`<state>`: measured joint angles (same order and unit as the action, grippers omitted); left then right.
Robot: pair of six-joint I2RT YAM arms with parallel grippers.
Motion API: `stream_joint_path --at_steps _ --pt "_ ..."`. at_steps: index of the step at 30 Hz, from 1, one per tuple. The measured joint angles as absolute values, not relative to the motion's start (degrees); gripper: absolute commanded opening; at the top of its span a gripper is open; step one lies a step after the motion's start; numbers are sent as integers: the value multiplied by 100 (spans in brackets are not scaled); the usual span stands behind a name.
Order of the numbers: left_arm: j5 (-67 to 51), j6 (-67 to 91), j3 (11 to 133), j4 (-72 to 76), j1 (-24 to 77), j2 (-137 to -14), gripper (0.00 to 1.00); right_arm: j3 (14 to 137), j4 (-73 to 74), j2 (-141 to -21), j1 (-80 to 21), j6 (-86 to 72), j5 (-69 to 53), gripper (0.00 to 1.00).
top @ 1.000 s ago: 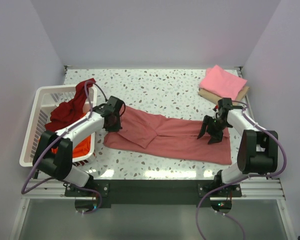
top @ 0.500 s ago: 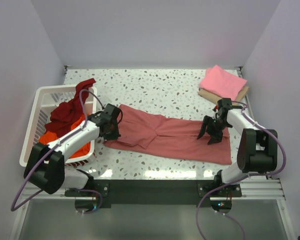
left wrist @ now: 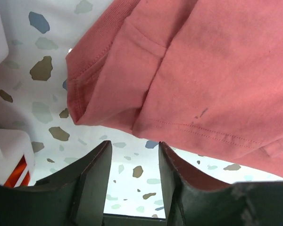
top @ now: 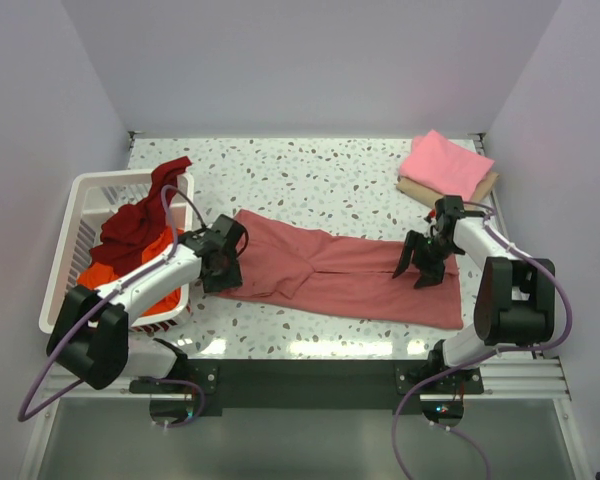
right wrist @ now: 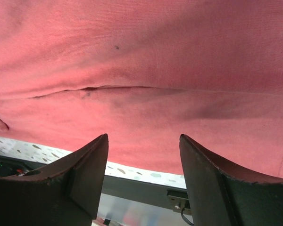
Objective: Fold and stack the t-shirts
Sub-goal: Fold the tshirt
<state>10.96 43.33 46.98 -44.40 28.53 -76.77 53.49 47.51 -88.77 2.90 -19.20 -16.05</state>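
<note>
A dusty rose-red t-shirt lies flat across the middle of the table, folded into a long band. My left gripper is at its left end. In the left wrist view this gripper is open with only table between the fingers, and the shirt's hem lies just beyond the tips. My right gripper hovers open over the shirt's right part, with the cloth filling the right wrist view above the gripper. A bright pink folded t-shirt rests at the back right.
A white slatted basket stands at the left, holding a dark maroon t-shirt that hangs over its rim and an orange t-shirt. A brown flat piece lies under the pink shirt. Walls close in the table on three sides.
My left gripper has moved toward the near edge along the shirt's left end, opened and let go of the cloth. The right arm has stayed put.
</note>
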Motion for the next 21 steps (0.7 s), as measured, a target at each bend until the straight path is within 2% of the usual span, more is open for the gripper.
stream_joint_path --at_steps 3,11,21 --pt "1125 4331 4814 -4550 2873 -7695 59 5489 4871 -8877 290 -1907 -1619 68" --pt "1044 4300 5918 -4377 3232 -8366 61 6302 5059 -8877 290 -1774 -1747 71" --pt "565 4353 5815 -3741 3242 -9590 57 6641 4925 -9548 290 -1505 -1483 72"
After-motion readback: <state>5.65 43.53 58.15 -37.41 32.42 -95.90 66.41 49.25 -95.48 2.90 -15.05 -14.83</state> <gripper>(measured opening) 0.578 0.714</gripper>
